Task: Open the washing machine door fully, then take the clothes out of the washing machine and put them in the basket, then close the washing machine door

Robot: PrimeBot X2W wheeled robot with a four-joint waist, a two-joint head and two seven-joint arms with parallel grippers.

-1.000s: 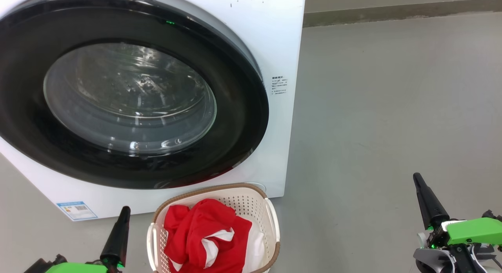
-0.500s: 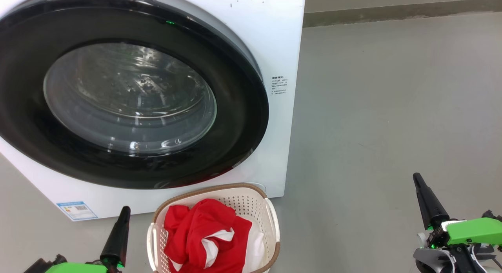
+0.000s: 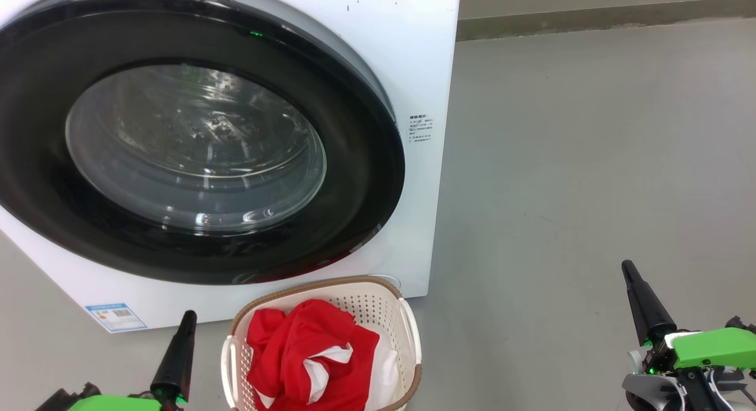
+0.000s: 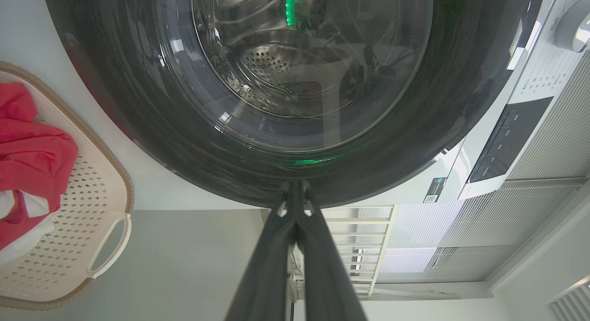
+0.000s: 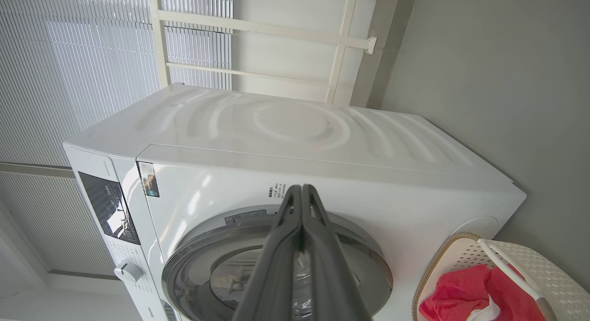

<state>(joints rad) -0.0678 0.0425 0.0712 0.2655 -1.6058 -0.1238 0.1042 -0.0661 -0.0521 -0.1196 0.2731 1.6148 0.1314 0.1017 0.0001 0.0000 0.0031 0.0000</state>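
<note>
You look done. The door (image 3: 195,145) of the washing machine (image 3: 413,56) is shut. The red clothes (image 3: 307,352) lie in the basket (image 3: 378,305) on the floor (image 3: 590,163), by the machine's front corner. Your left gripper (image 3: 188,317) and right gripper (image 3: 629,274) are pinched shut and hold nothing. I think no move is needed next.

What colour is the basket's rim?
Brown, with a woven look, around the cream basket. The head view shows it best.

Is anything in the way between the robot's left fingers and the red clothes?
Only the near wall of the basket, with its white handle, stands between the shut left gripper and the clothes. From above, nothing visible covers them.
</note>
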